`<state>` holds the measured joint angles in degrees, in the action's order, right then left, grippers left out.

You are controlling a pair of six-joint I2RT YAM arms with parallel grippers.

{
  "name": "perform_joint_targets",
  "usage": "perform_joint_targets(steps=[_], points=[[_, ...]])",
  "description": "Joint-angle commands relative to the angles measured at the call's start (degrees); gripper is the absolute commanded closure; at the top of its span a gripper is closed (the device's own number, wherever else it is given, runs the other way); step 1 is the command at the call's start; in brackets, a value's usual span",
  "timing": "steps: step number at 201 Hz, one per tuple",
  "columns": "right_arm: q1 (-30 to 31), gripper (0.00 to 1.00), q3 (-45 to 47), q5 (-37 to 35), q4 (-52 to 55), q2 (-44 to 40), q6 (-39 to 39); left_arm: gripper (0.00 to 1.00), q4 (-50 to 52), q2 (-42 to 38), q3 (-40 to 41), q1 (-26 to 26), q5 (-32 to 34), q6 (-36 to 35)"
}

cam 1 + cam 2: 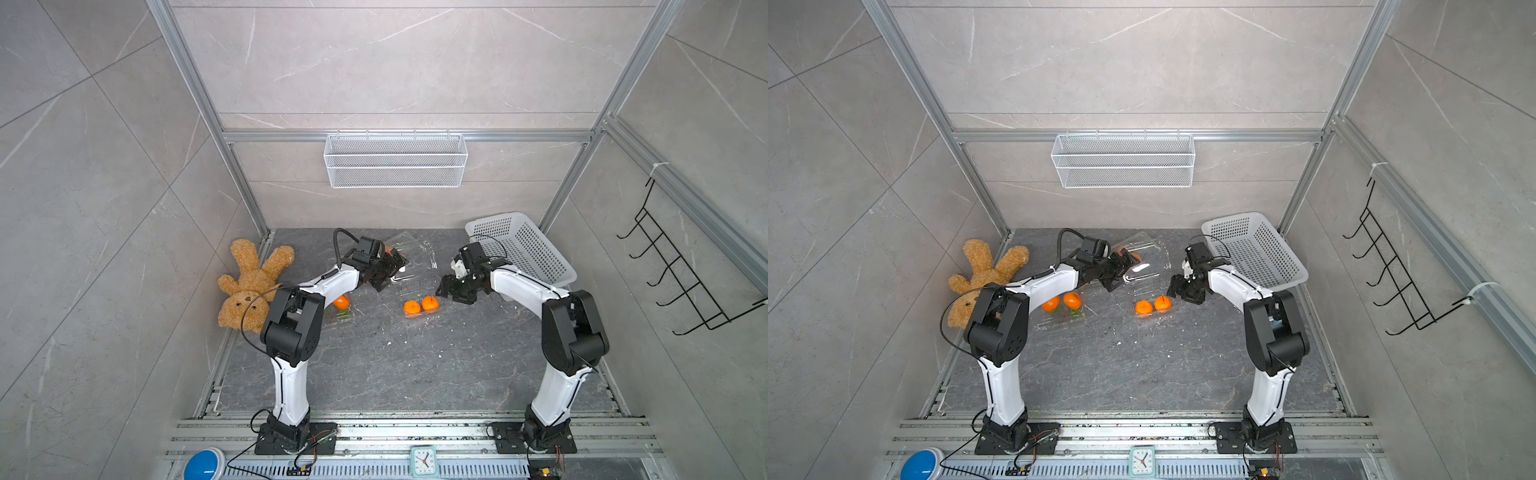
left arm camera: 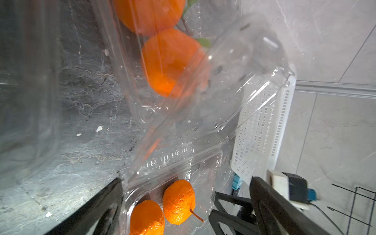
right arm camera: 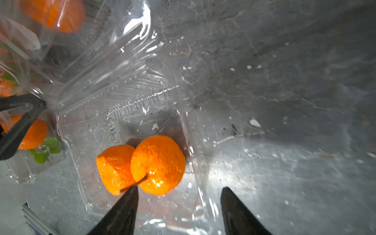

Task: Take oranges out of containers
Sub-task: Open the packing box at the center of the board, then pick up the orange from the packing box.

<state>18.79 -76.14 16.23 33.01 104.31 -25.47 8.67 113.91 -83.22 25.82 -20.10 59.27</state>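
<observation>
Two oranges lie in an open clear container at mid table. My right gripper is open just right of them, with the container's side wall running between its fingers. One finger is near the stemmed orange. My left gripper is open wide behind that container, at its raised lid. A second container holding oranges lies at the back. A third container with two oranges sits under my left arm.
A white perforated basket stands at the back right, close behind my right arm. A plush teddy bear lies at the left edge. A wire mesh basket hangs on the back wall, and a black hook rack on the right wall.
</observation>
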Motion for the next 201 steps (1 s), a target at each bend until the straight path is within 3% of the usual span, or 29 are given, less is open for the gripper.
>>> perform_joint_targets(steps=[1, 35, 65, 128, 189, 201], points=[[2.55, 0.34, -1.84, -6.38, 3.79, -4.81, 2.06, 0.01, 6.12, -0.46, -4.00, -0.47, -1.49, -6.83], [7.61, 0.37, -6.02, -11.72, 7.25, -3.09, 4.56, 0.01, 13.43, -3.20, -4.63, -0.60, 2.56, -11.93], [9.52, 0.46, -9.27, -12.88, 8.55, 0.85, 4.88, 0.01, 15.37, -6.94, -3.18, -0.60, 3.80, -13.75], [11.17, 0.61, -15.25, -16.21, 12.53, 8.86, 7.10, 0.00, 8.97, -16.95, 7.90, -0.10, 2.34, -13.06], [11.84, 0.77, -17.72, -17.46, 13.09, 12.74, 7.89, 0.01, 5.69, -21.67, 13.17, 6.16, 5.74, -15.41], [11.99, 0.85, -17.94, -17.46, 13.02, 13.15, 7.90, 0.01, 5.66, -22.07, 13.09, 7.92, 7.21, -16.44]])
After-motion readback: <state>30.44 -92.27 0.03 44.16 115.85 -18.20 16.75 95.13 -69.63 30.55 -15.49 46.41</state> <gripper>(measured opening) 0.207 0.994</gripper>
